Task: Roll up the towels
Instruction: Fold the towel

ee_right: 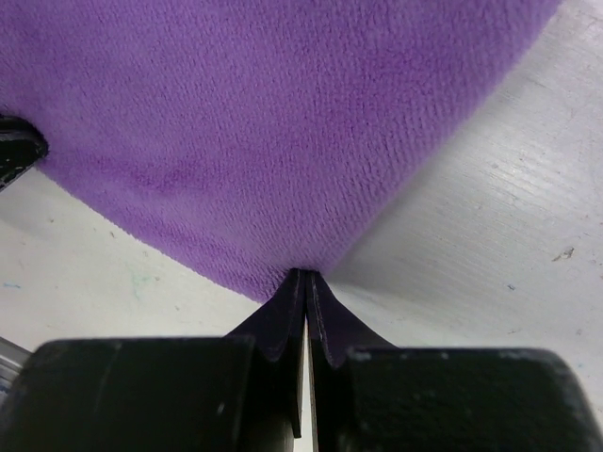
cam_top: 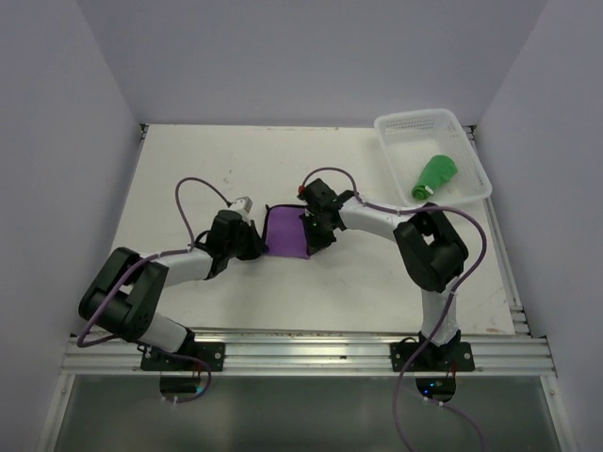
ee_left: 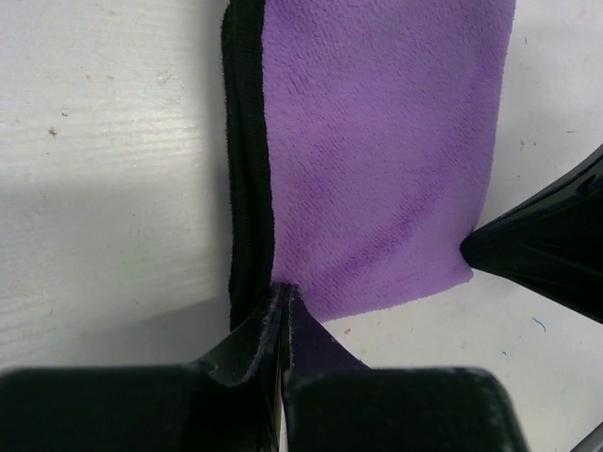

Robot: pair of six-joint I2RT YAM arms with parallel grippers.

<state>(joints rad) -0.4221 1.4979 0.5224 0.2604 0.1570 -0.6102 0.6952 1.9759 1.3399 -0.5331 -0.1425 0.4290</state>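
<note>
The purple towel [cam_top: 285, 234] lies on the white table between my two grippers, its black edging [ee_left: 247, 160] along its left side. My left gripper [cam_top: 252, 243] is shut on the towel's left near corner [ee_left: 283, 294]. My right gripper [cam_top: 314, 231] is shut on the towel's right near corner [ee_right: 303, 275]; its purple pile [ee_right: 264, 122] fills the right wrist view. The right gripper's black tip [ee_left: 542, 245] shows in the left wrist view. The green towel [cam_top: 434, 176] lies rolled up in the white lattice basket [cam_top: 391, 127].
The basket stands at the table's back right corner. Grey walls close in the table at the back and both sides. A metal rail [cam_top: 301, 353] runs along the near edge by the arm bases.
</note>
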